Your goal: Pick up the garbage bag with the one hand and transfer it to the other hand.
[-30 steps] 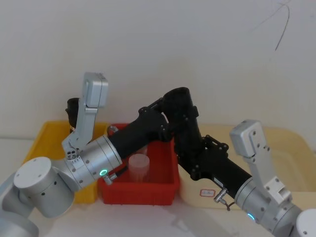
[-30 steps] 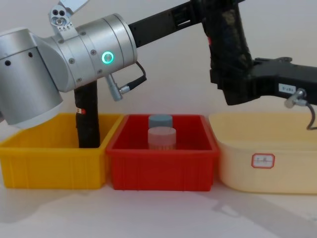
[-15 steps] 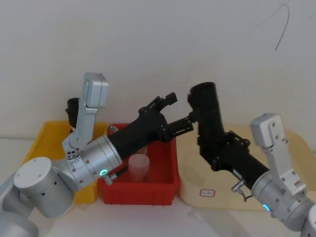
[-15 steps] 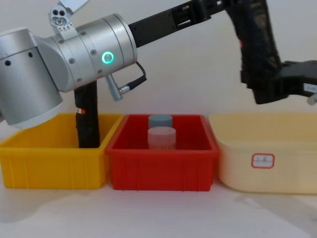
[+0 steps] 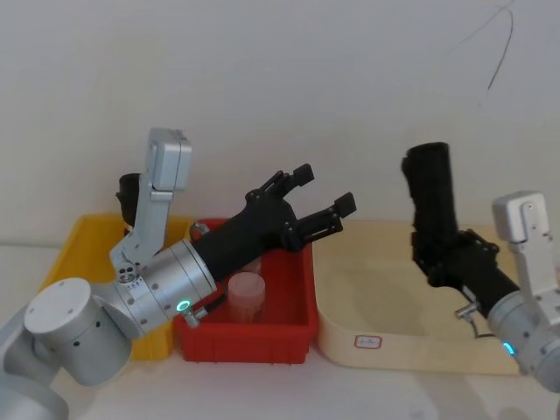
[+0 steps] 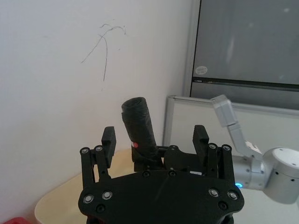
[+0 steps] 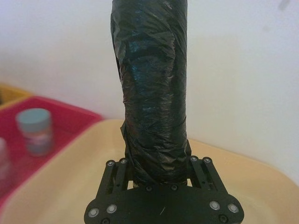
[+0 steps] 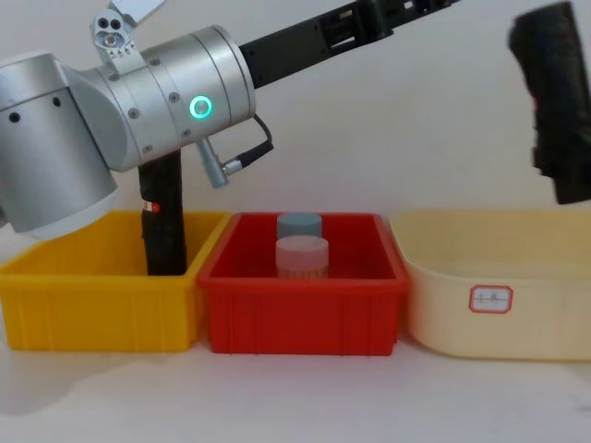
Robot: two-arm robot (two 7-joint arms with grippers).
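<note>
1. Left pincer (image 5: 322,188) hung over the red bin (image 5: 245,346), jaws spread wide, empty.
2. Right pincer (image 5: 446,258) was clamped on the lower part of the garbage bag (image 5: 429,188), near upright above the cream tub (image 5: 420,354), well apart from the left pincer.
3. Judgement: hand-over looked complete. The grip sat low on a tall roll, so any carry wanted slow motion.
4. Finger contact was hidden behind the roll. The second roll (image 8: 164,231) in the yellow bin (image 8: 92,314) was partly covered by the left arm.

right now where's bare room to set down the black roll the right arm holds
Free: the bare floor of the cream rounded plastic tub, right of the red plastic crate, beneath the rolled black plastic garbage bag in the right tool. Crowded: the red crate, with a pink-lidded jar, a blue-lidded jar and the open left tool above it.
</note>
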